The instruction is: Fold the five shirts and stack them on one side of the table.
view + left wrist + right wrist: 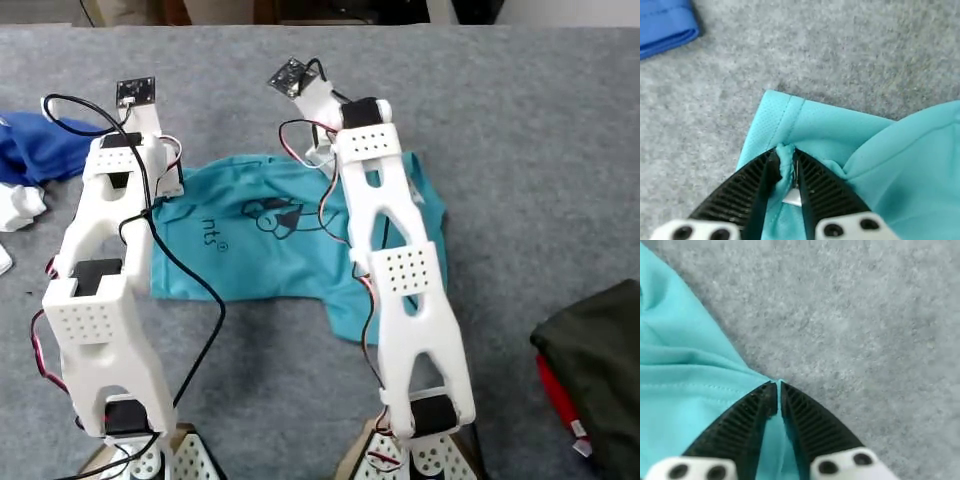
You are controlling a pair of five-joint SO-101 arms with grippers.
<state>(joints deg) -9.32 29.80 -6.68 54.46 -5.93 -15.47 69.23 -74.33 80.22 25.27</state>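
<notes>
In the high view, the teal shirt (270,240) is seen spread flat at the middle of the grey table cover (520,150), with both arms stretched over it to its far edge. A blue shirt (45,145) is bunched at the left side, and a dark garment (600,350) is heaped at the right. Bare cover is left beyond the far edge and between the shirt and the arm bases, so room for a fold towards the bases is judged ample.

In the left wrist view, the left gripper (785,155) is clamped on a pinched ridge of teal cloth just inside a stitched corner; the blue shirt lies well apart.

In the right wrist view, the right gripper (776,387) is closed on the shirt's edge, with open cover just beside it. The two holds are probably placed so that the edge can be lifted evenly.
</notes>
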